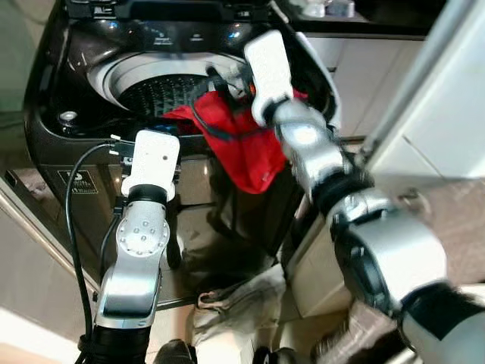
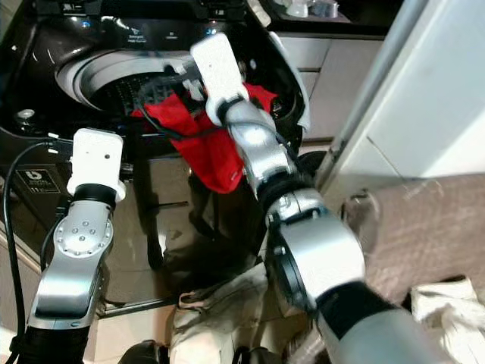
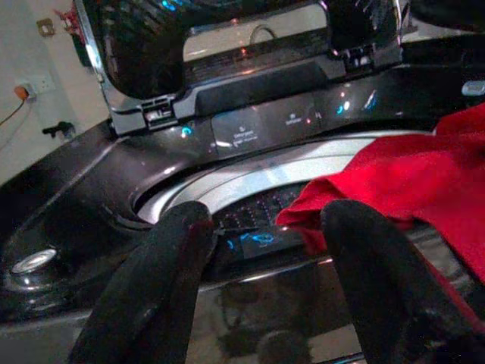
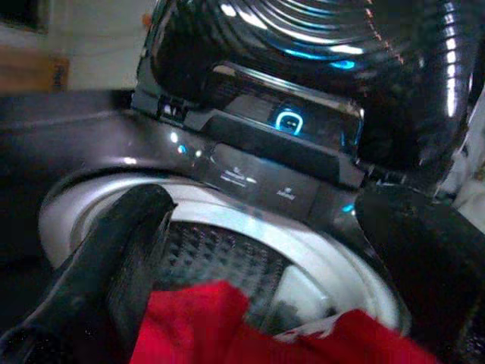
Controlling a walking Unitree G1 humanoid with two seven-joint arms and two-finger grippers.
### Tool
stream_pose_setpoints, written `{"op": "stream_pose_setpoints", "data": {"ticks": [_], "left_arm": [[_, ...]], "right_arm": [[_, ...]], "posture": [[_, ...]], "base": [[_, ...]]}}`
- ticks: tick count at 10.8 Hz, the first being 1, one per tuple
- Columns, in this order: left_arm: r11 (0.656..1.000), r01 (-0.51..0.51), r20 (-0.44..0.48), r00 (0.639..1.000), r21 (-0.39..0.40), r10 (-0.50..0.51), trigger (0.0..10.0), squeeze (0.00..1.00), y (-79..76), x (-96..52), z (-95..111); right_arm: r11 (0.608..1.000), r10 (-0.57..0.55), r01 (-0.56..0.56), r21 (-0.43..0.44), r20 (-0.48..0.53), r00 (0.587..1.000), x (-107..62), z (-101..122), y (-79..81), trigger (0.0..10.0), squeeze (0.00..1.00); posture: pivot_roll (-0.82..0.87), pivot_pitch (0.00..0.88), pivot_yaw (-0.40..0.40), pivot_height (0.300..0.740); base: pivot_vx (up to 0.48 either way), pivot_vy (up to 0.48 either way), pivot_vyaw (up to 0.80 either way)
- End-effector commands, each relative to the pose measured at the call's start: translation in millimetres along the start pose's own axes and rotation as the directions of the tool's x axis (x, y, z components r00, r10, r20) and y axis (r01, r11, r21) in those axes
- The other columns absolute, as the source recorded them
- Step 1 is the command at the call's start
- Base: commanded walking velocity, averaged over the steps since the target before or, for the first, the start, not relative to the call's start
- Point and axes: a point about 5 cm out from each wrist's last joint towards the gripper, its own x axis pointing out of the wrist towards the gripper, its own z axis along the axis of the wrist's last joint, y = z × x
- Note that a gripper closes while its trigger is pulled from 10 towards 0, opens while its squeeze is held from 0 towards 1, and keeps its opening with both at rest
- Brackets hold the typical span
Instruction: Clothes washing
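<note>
Two head views: a dark glossy top-loading washing machine (image 1: 68,144) stands open, a red cloth garment (image 1: 246,148) draped over its front rim, part inside the drum opening and part hanging down the front. The right gripper (image 1: 227,76) hovers above the garment at the drum mouth; the left gripper (image 1: 121,148) sits low at the front edge. A pale crumpled cloth (image 1: 242,299) lies on the floor below.
Left wrist view: black fingers (image 3: 151,280) spread apart, holding nothing, the garment just beyond them.
Right wrist view: fingers (image 4: 114,258) parted and empty above the red garment and the white drum ring (image 4: 318,262).
</note>
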Motion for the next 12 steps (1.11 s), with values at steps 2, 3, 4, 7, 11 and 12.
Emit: {"op": "stream_pose_setpoints", "data": {"ticks": [2, 3, 4, 7, 11, 12], "left_arm": [[1.0, 0.01, 0.017, 1.0, -0.004, -0.009, 10.0, 0.0, -3.0, 2.9, 4], [1.0, 0.019, 0.016, 1.0, -0.003, -0.019, 10.0, 0.0, -3.6, 2.6, 3], [1.0, 0.016, 0.02, 1.0, 0.001, -0.016, 10.0, 0.0, -2.9, 3.4, 3], [0.999, 0.047, 0.022, 0.999, -0.009, -0.047, 10.0, 0.0, -10.4, 3.6, 3], [0.999, 0.043, 0.024, 0.999, 0.014, -0.043, 10.0, 0.0, -2.2, 1.1, 2], [0.999, 0.039, 0.022, 0.999, 0.015, -0.039, 10.0, 0.0, -1.3, 0.8, 2]], "right_arm": [[0.997, -0.024, 0.02, 0.07, 0.047, 0.999, -19.7, -15, 2.5, 10.0, 0.0], [0.99, -0.069, 0.056, 0.128, 0.098, 0.993, -47.8, -20, 6.6, 10.0, 0.0], [0.99, -0.063, 0.042, 0.136, 0.154, 0.986, -70.5, -12, 11.7, 10.0, 0.0], [0.97, -0.017, 0.021, 0.244, -0.018, 1.0, -110.9, -48, 14.3, 10.0, 0.0], [0.883, 0.121, 0.023, 0.468, -0.276, 0.954, -108.6, -94, 17.9, 10.0, 0.0], [0.866, 0.147, 0.019, 0.5, -0.291, 0.945, -102.9, -97, 23.5, 10.0, 0.0]], "posture": [[0.05, 0.016, -0.072, 0.731], [0.04, 0.022, -0.067, 0.731], [0.01, 0.028, -0.065, 0.731], [-0.02, 0.048, -0.046, 0.731], [0.02, 0.052, -0.043, 0.731], [0.04, 0.05, -0.047, 0.731]], "base": [[0.0, 0.0, 0.0], [0.0, 0.0, 0.0], [0.0, 0.0, 0.0], [0.0, 0.0, 0.0], [0.0, 0.0, 0.0], [0.0, 0.0, 0.0]]}}
